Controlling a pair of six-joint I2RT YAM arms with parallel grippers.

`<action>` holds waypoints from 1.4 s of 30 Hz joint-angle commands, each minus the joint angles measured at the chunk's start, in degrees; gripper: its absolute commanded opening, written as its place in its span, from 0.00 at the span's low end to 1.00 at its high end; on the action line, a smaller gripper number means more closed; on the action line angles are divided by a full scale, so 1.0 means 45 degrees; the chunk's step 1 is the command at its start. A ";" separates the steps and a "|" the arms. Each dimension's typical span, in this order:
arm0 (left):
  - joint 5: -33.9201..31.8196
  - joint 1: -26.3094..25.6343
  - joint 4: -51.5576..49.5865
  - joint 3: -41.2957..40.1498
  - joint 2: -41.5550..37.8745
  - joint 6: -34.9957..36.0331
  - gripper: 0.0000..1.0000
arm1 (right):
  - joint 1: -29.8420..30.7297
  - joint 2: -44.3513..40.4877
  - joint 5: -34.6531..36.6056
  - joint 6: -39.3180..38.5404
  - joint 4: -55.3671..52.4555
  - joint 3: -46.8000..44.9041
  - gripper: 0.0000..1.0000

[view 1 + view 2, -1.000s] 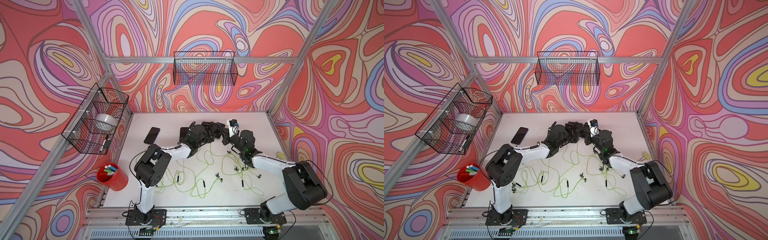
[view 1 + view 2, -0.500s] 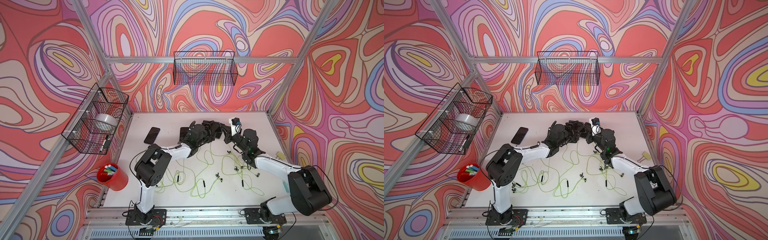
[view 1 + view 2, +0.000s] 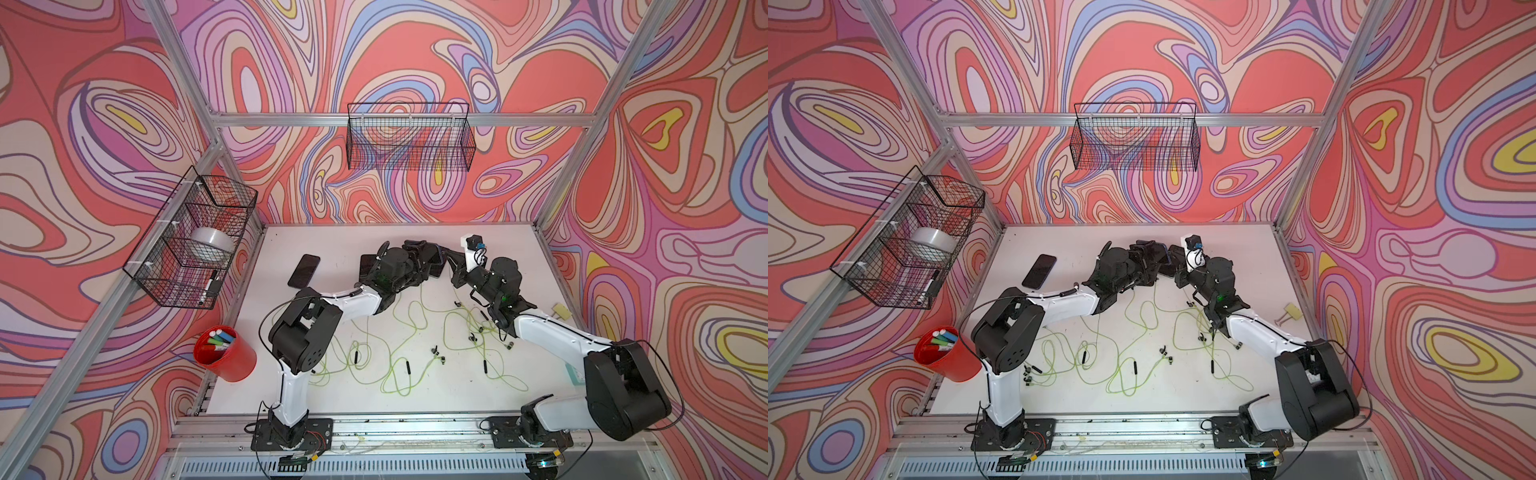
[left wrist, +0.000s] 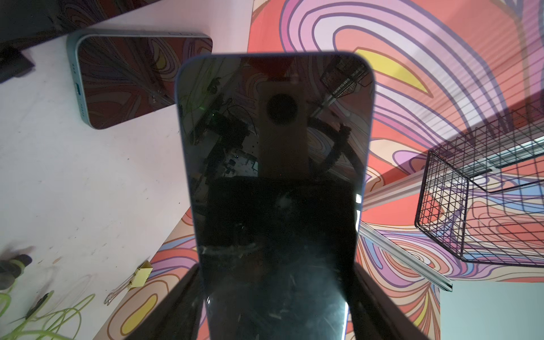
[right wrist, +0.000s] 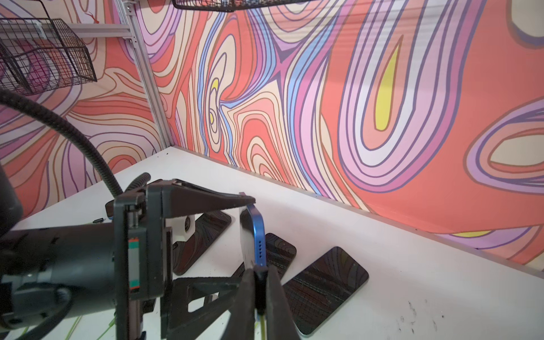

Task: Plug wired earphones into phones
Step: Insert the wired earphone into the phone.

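The right hand (image 5: pixel 260 275), pinched narrow on a small dark plug (image 5: pixel 260 291) with its yellow-green cable (image 5: pixel 263 323) trailing behind, is the part that differs from a second ago. Its arm is now drawn back a little to the right and higher over the worktop (image 3: pixel 457 399), and the plug's tip faces the short, port-bearing edge of the blue-edged phone (image 5: pixel 259 235). Whether it is seated I cannot tell. The left hand (image 4: pixel 276 266) is unchanged, spread wide across that phone's long sides and holding it on edge. This looks like the insertion step, needing only a fine aligned push. Three more phones (image 5: pixel 326 285) lie flat beyond, another (image 3: pixel 304 271) lies at 10 o'clock, and the remaining earphones (image 3: pixel 399 332) sprawl toward 6 o'clock.
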 commanded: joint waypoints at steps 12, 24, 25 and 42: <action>0.0017 0.0048 0.0732 0.0300 -0.0211 -0.6106 0.00 | -0.0048 0.0603 0.0085 -0.0018 0.0383 -0.0126 0.00; 0.0005 0.0018 0.0749 0.0281 -0.0296 -0.6073 0.00 | -0.0075 0.1015 0.0301 0.0065 0.0705 -0.0244 0.00; 0.0013 0.0006 0.0768 0.0281 -0.0302 -0.6062 0.00 | -0.0068 0.1015 0.0330 0.0063 0.0686 -0.0255 0.00; 0.0063 -0.0291 0.0827 0.1104 -0.0057 -0.6299 0.00 | -0.0068 0.1718 -0.0293 -0.0204 0.1095 0.0165 0.00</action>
